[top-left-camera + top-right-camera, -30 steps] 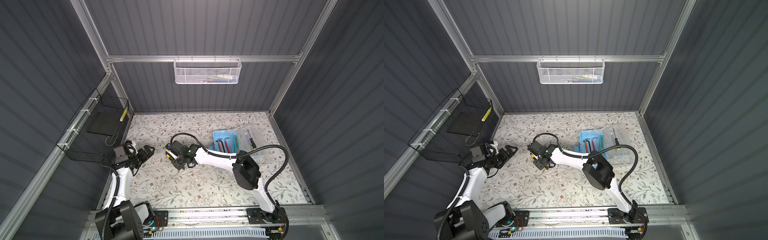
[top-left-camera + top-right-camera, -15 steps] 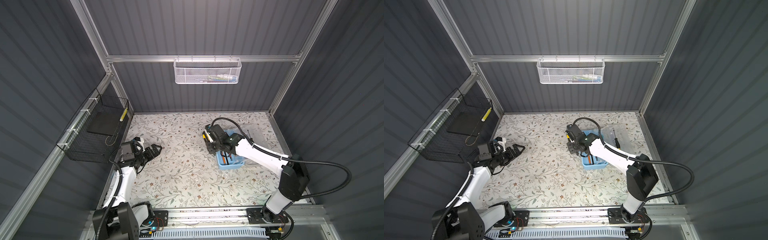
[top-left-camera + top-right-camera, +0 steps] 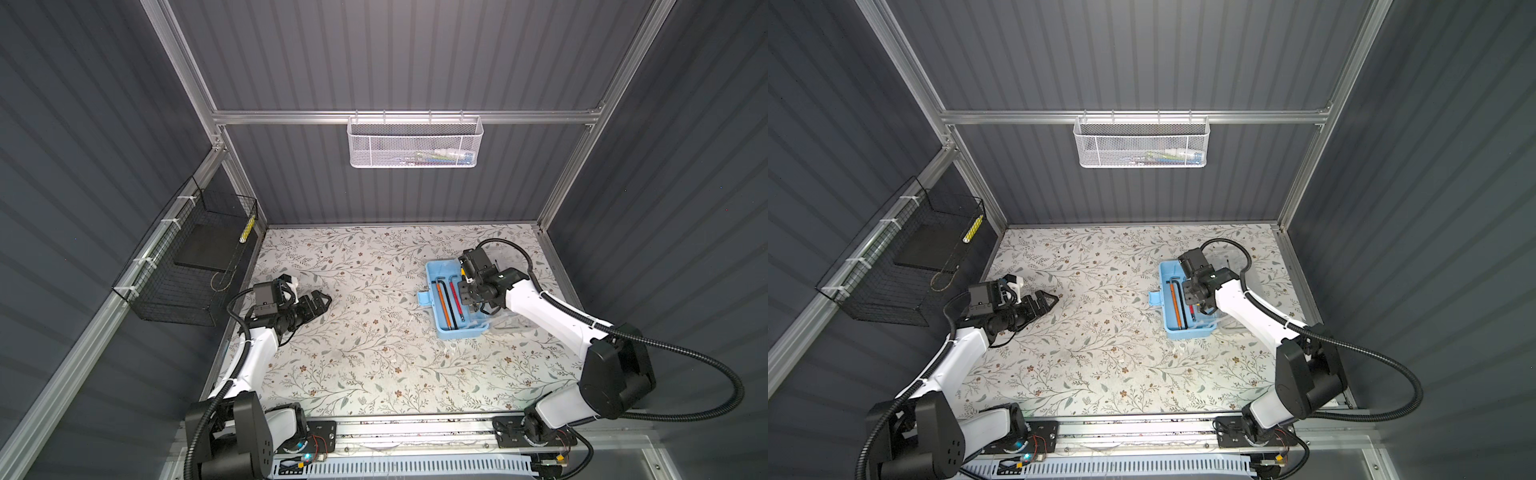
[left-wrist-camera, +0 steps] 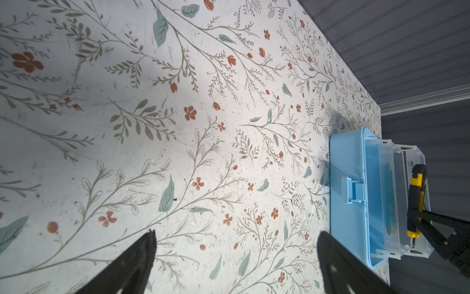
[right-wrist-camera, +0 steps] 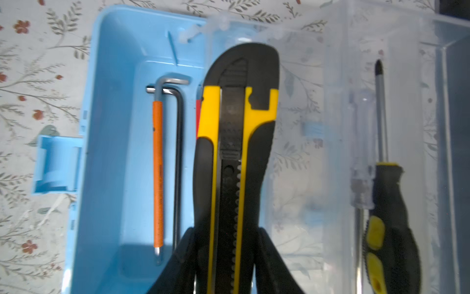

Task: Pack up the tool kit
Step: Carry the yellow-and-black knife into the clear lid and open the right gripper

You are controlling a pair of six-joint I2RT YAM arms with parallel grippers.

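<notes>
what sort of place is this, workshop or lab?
Most likely a lab robot cell: dark panel walls on an aluminium frame, two arms mounted on a front rail, and a floral-print tabletop under a wall-hung white mesh basket.

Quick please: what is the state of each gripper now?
Left gripper: open, holding nothing.
Right gripper: closed on the yellow-black utility knife, over the open tool kit.

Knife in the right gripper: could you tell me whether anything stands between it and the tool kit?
Nothing visible does. The knife, held by the right gripper, hangs over the open tool kit, its lid swung aside; hex keys and other tools lie inside.
</notes>
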